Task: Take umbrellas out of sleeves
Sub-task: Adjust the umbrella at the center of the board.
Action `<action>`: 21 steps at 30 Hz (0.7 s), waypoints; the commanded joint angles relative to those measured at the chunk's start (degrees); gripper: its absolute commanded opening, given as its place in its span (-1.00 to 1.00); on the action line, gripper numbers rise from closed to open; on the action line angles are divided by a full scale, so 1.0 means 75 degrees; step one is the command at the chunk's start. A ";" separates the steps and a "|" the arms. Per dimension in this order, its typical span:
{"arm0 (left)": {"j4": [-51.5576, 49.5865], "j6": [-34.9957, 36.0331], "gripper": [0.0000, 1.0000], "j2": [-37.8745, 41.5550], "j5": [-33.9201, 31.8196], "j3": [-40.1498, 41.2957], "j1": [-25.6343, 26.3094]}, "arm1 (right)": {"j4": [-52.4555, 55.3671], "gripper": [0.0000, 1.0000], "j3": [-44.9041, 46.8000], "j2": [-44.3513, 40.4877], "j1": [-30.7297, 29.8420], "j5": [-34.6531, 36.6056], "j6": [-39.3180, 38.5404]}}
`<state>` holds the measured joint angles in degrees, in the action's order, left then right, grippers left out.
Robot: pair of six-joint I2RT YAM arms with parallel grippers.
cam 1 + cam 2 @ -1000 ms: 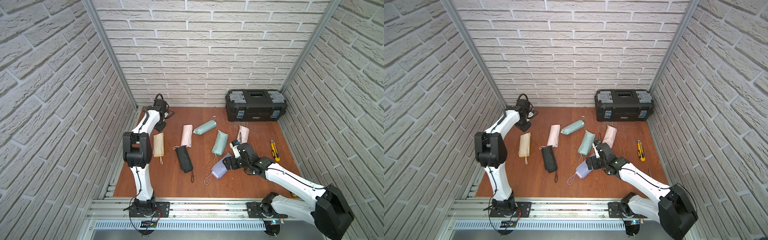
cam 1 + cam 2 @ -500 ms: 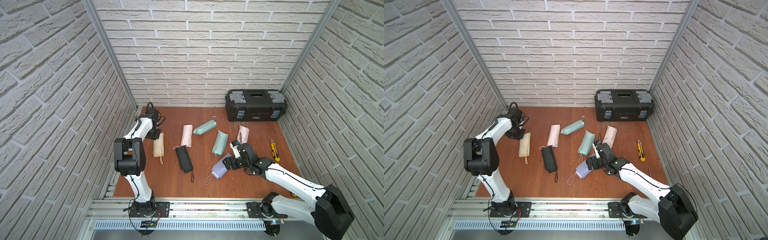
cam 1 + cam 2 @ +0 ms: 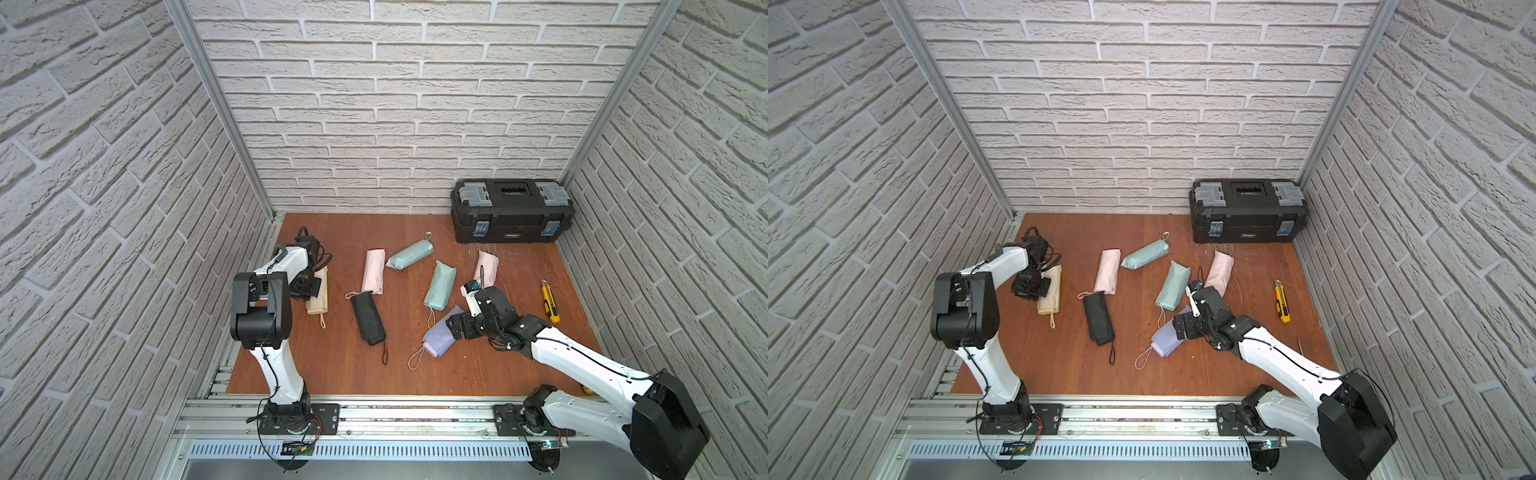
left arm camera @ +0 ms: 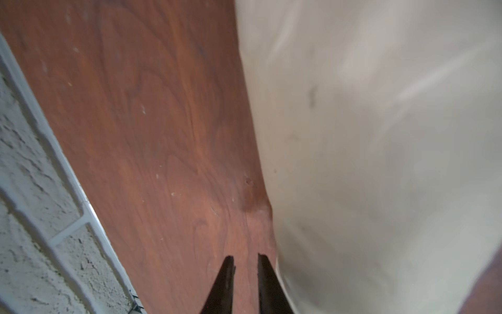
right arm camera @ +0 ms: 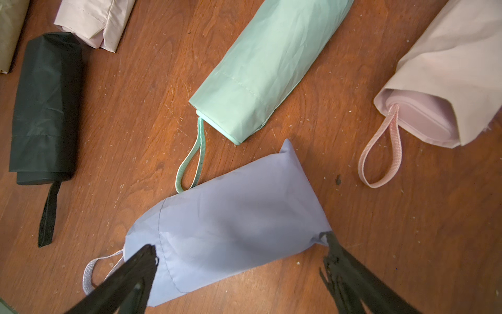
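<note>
Lilac sleeved umbrella (image 5: 231,217), lengthwise between jaws, wide-spread right gripper (image 5: 239,243)

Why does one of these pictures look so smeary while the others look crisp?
Left wrist view: the beige sleeve sits too near the lens and smears; right wrist view: the lilac sleeve is crisp, only the black fingertips blur; both top views: even light, sharp throughout.
</note>
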<state>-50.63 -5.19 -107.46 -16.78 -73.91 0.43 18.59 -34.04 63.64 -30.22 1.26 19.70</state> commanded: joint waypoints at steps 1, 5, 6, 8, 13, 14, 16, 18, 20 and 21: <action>-0.0022 -0.0284 -0.47 -0.0060 0.0321 -0.0162 0.0046 | -0.0280 0.98 0.0134 -0.0154 -0.0036 0.0055 0.0023; 0.0034 -0.0524 -0.39 -0.0225 0.0929 -0.0335 0.0245 | -0.0283 0.98 0.0156 -0.0200 -0.0037 0.0073 0.0030; 0.0067 -0.0543 -0.39 -0.0256 0.0956 -0.0329 0.0368 | -0.0264 0.98 0.0170 -0.0220 -0.0037 0.0084 0.0027; 0.0126 -0.0644 -0.35 -0.0304 0.0997 -0.0347 0.0588 | -0.0265 0.98 0.0168 -0.0244 -0.0037 0.0090 0.0027; 0.0258 -0.0879 -0.29 -0.0420 0.1132 -0.0378 0.0822 | -0.0263 0.98 0.0151 -0.0192 -0.0032 0.0062 0.0025; 0.0247 -0.0884 -0.29 -0.0400 0.1123 -0.0359 0.0822 | -0.0263 0.98 0.0133 -0.0171 -0.0037 0.0045 0.0021; 0.0261 -0.0859 -0.30 -0.0241 0.1087 -0.0259 0.0777 | -0.0236 0.98 0.0110 -0.0136 -0.0037 0.0043 0.0054; 0.0334 -0.0823 -0.30 0.0072 0.1091 -0.0097 0.0691 | -0.0222 0.98 0.0085 -0.0106 -0.0037 0.0032 0.0071; 0.0377 -0.0760 -0.31 0.0416 0.1242 0.0007 0.0625 | -0.0179 0.97 -0.0002 -0.0047 -0.0078 0.0008 0.0056; 0.0447 -0.0752 -0.33 0.0631 0.1400 0.0076 0.0584 | -0.0153 0.96 -0.0063 -0.0007 -0.0140 0.0006 0.0023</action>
<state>-47.81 -10.35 -107.66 -8.49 -74.56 5.76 18.41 -33.36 62.98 -30.28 1.41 19.73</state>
